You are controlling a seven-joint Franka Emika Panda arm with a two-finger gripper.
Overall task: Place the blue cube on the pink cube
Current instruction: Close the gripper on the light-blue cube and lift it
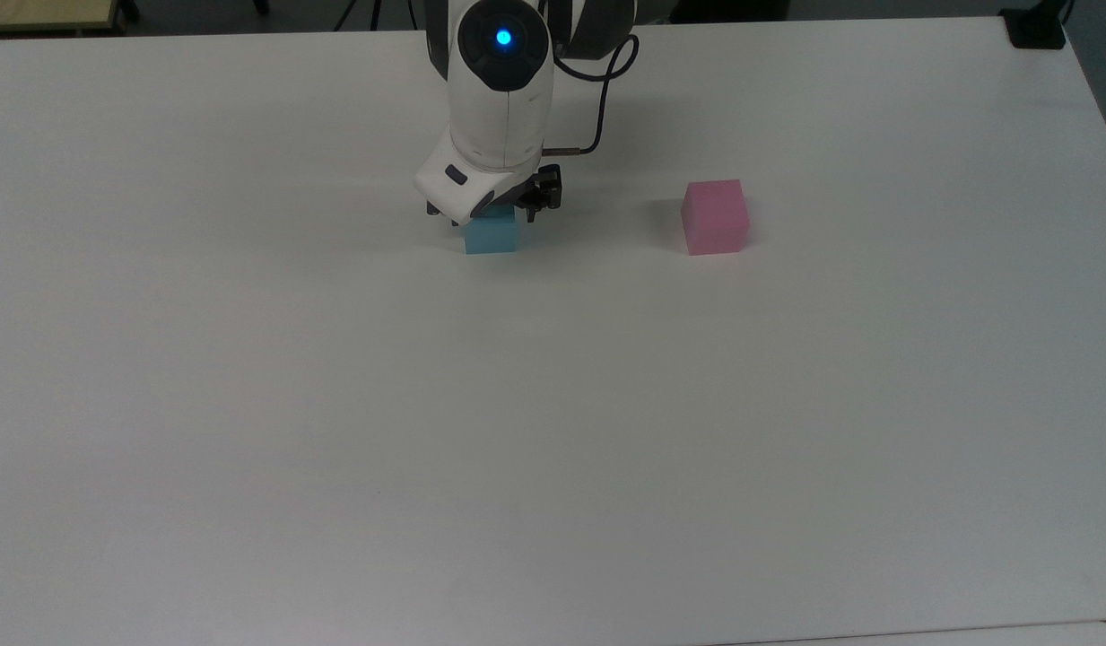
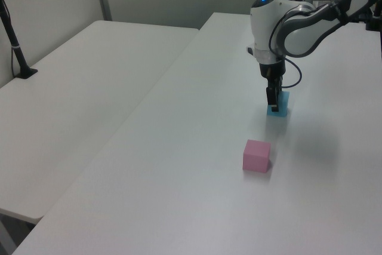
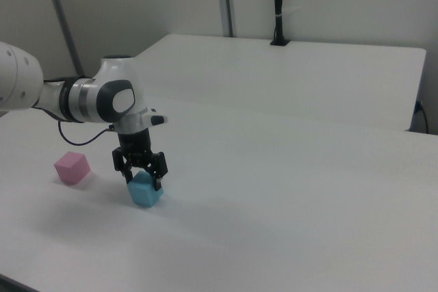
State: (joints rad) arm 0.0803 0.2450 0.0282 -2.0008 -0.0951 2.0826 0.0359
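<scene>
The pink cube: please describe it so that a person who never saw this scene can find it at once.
Look at the large white table with the white robot arm. The gripper is lowered around a blue cube. The pink cube stands alone to the top view's right of it, nothing touching it, the one pink thing there.

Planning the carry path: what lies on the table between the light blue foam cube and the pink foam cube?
Nothing: in the top view, only bare white table separates the light blue foam cube from the pink foam cube. The hand straddles the blue one.
</scene>
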